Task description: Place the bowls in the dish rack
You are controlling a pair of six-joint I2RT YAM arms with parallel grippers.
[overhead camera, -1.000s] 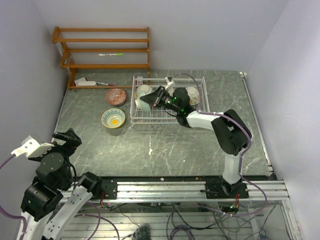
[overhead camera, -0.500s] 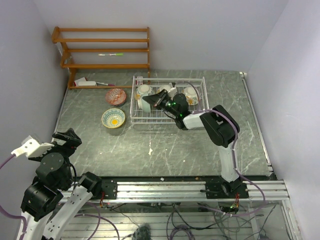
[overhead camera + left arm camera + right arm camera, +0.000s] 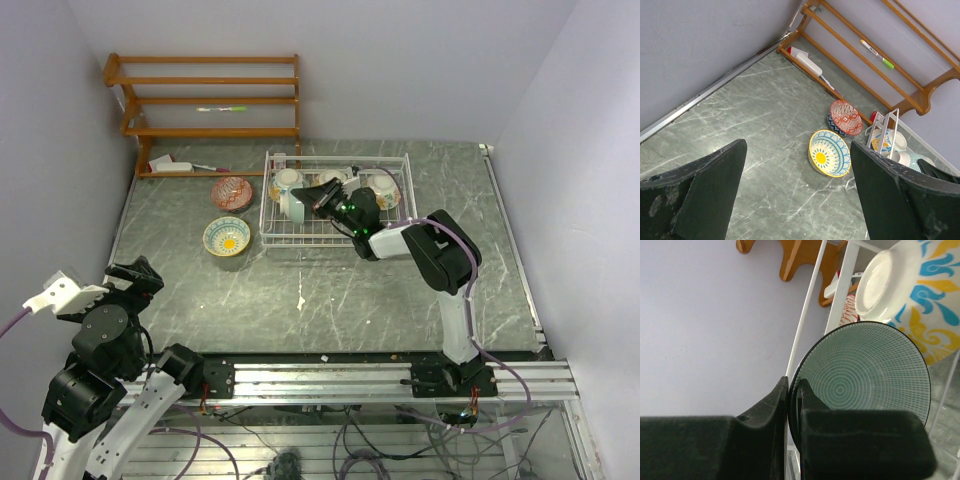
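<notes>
The white wire dish rack (image 3: 300, 243) stands at the back of the table. My right gripper (image 3: 318, 198) reaches into its left part, shut on the rim of a teal bowl (image 3: 294, 206) held on edge. In the right wrist view the fingers (image 3: 794, 385) pinch that teal bowl (image 3: 865, 375), with a blue-and-yellow patterned bowl (image 3: 910, 305) right behind it. Another bowl (image 3: 385, 190) sits in the rack's right part. On the table left of the rack lie a reddish bowl (image 3: 231, 192) and a yellow-blue bowl (image 3: 227, 236). My left gripper (image 3: 797, 165) hangs open near the front left corner, far from the yellow-blue bowl (image 3: 830, 153).
A brown wooden slatted shelf (image 3: 205, 100) stands against the back wall with a marker (image 3: 222, 108) on one slat and a small white object (image 3: 172, 163) at its foot. Walls close in on the left and right. The rack's white wire side (image 3: 807, 305) runs just beside the held bowl.
The right arm's elbow has folded in toward the rack and the wrist has shifted slightly, still holding the teal bowl at the rack's left end. The left arm has not moved.
</notes>
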